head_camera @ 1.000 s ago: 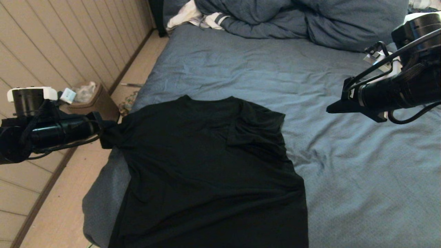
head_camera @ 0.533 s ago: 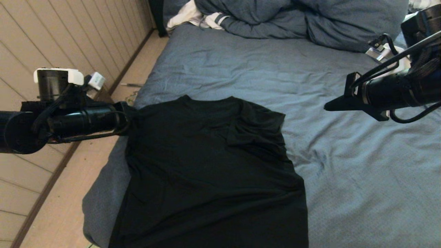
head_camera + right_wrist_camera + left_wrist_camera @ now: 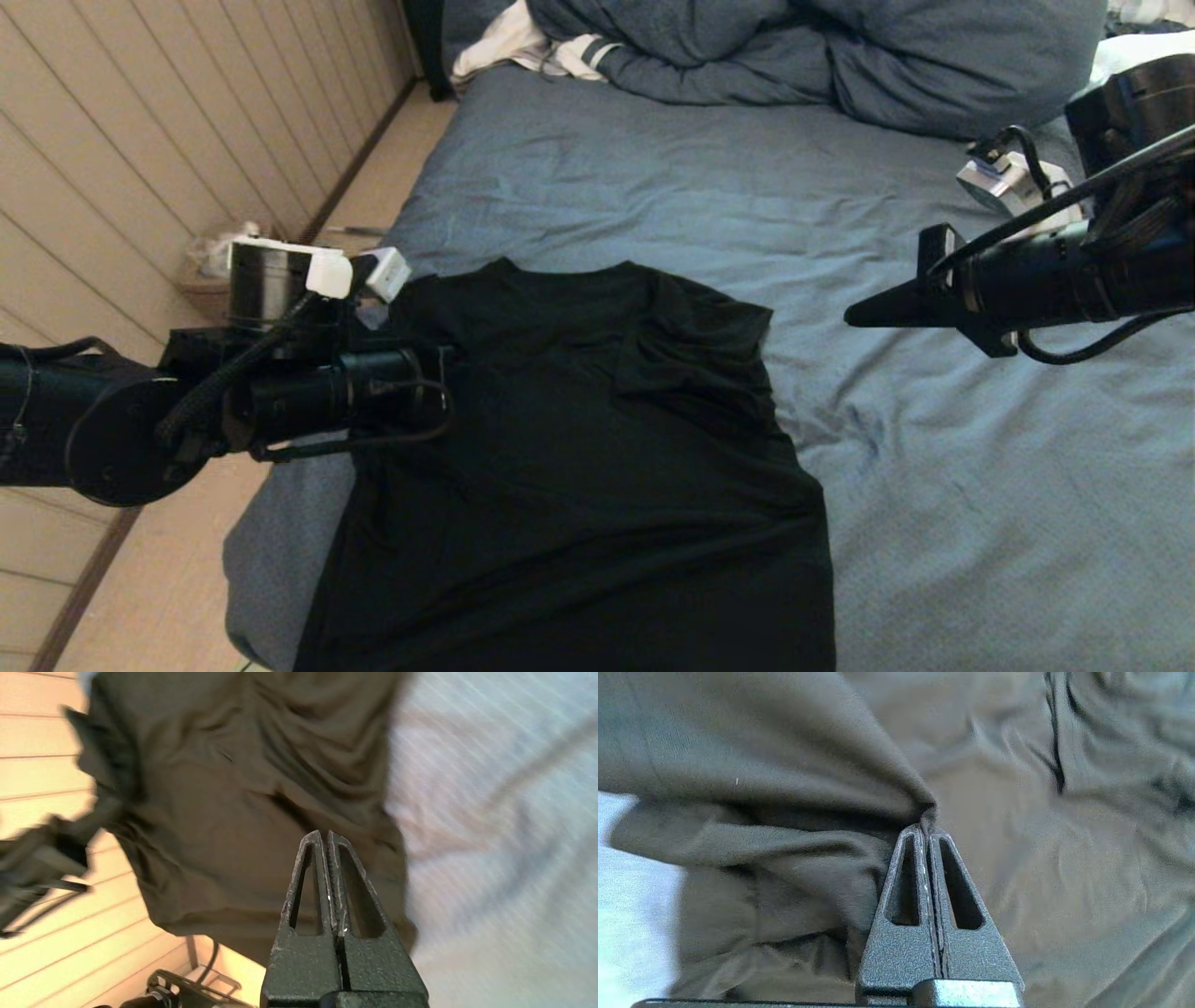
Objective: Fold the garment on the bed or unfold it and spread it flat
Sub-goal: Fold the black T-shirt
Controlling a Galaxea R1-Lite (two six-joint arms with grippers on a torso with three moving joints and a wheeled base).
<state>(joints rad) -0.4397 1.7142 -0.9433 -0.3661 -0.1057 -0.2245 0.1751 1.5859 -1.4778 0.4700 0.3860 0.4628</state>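
One garment (image 3: 761, 779) fold between left jaws

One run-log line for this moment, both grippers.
left gripper: shut on black T-shirt sleeve, over shirt | right gripper: shut, empty, above slate-blue bed

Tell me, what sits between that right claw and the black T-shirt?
Only bare, wrinkled blue sheet of the bed, as the head view shows. The shut right gripper hangs apart from the black T-shirt, holding nothing.
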